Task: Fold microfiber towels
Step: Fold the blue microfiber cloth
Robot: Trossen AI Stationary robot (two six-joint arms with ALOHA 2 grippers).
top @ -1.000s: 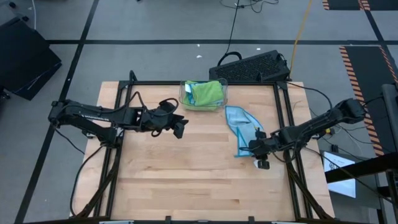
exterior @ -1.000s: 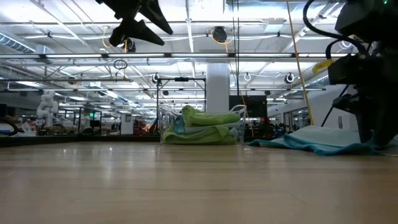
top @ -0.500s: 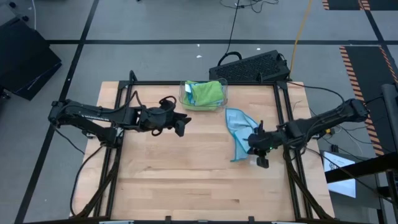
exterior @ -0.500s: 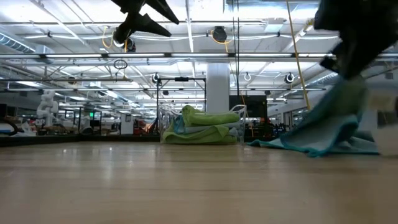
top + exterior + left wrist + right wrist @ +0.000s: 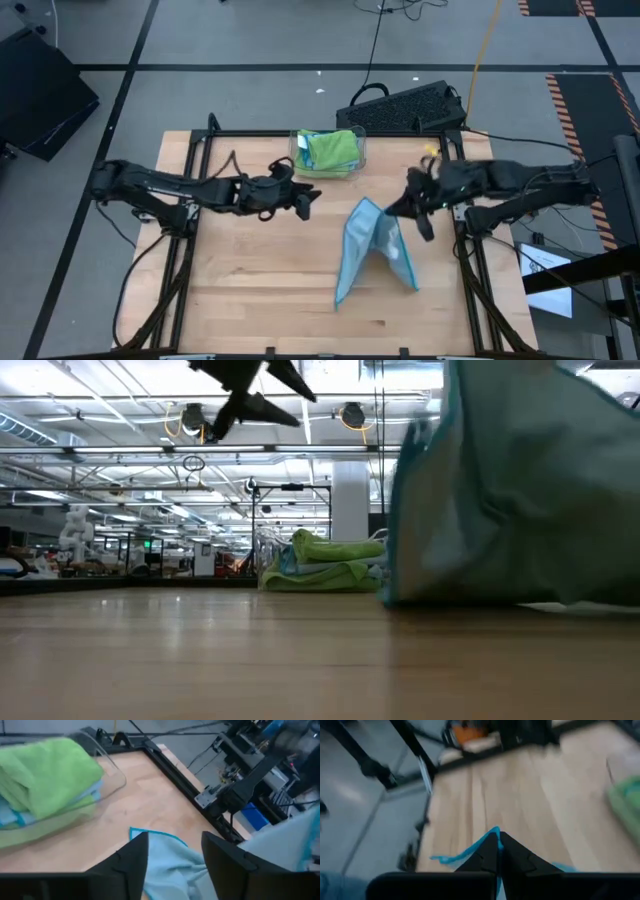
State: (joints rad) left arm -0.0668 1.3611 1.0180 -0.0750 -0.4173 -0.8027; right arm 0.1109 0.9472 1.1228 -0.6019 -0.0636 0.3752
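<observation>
right gripper (image 5: 412, 203) pinched on light blue towel (image 5: 372, 250), lifted, hanging in front of bin (image 5: 327, 153) | left gripper (image 5: 303, 203) parted, empty, just before bin | left wrist view shows green towel (image 5: 47, 772) atop blue in bin

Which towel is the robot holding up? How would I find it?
Look at the wooden table, on its right half. A light blue towel hangs there like a tent, pinched at its top by the shut right gripper. The other towels lie stacked in the clear bin at the table's back edge.
</observation>
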